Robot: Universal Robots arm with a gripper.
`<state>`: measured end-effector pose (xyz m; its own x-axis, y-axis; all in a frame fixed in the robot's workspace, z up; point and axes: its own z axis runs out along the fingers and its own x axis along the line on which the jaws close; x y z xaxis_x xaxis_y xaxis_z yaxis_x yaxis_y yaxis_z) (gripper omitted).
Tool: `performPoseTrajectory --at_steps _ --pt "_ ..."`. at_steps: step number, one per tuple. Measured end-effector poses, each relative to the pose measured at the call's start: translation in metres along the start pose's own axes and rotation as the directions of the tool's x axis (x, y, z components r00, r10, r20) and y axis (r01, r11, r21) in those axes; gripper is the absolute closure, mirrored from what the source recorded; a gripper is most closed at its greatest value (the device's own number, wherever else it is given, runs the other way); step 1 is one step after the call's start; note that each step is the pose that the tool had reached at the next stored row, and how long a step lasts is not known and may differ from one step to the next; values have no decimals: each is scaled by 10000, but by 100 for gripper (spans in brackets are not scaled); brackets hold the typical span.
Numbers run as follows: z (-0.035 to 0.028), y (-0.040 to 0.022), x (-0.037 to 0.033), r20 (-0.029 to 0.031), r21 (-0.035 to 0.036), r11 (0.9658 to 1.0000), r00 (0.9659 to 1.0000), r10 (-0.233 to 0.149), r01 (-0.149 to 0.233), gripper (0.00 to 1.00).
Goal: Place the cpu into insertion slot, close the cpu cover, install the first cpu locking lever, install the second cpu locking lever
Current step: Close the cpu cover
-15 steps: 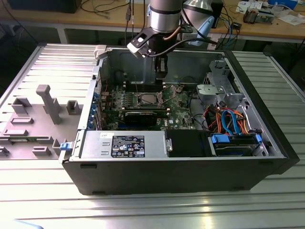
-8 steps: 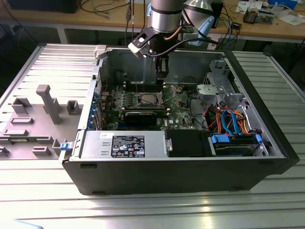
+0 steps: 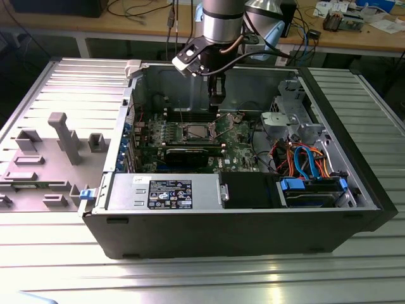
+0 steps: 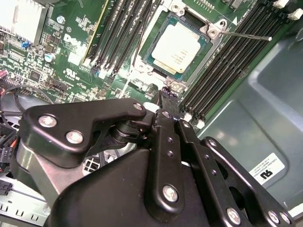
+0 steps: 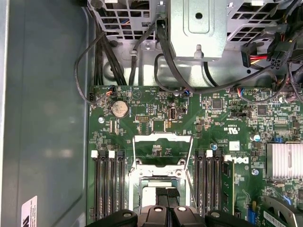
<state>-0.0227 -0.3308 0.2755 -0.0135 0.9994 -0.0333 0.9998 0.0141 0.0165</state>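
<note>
The cpu (image 4: 176,47), a small square chip with a silvery top, lies flat in the insertion slot (image 4: 208,30) on the green motherboard. Its top is bare, with no frame over it. In the first wrist view the cpu cover (image 5: 163,138) stands swung back beyond the slot (image 5: 158,176), and the board shows through its window. A thin wire locking lever (image 4: 246,34) sticks out from one corner of the slot. My gripper (image 4: 166,97) (image 5: 166,193) hangs just above the slot's edge with its black fingers together and nothing between them. In the exterior view the gripper (image 3: 216,101) is inside the open computer case, above the slot (image 3: 195,131).
Long black memory slots (image 4: 227,66) flank the socket on both sides. The case wall (image 4: 265,109) rises close by. A power supply (image 3: 164,190) and a drive bay with blue and orange cables (image 3: 304,158) fill the case front. Grey fixture blocks (image 3: 63,136) stand outside, at the exterior view's left.
</note>
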Motion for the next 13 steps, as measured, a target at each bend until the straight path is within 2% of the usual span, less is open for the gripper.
performPoseTrajectory --at_steps 13 --pt "0 44 -1 1 1 10000 10000 0 0 89"
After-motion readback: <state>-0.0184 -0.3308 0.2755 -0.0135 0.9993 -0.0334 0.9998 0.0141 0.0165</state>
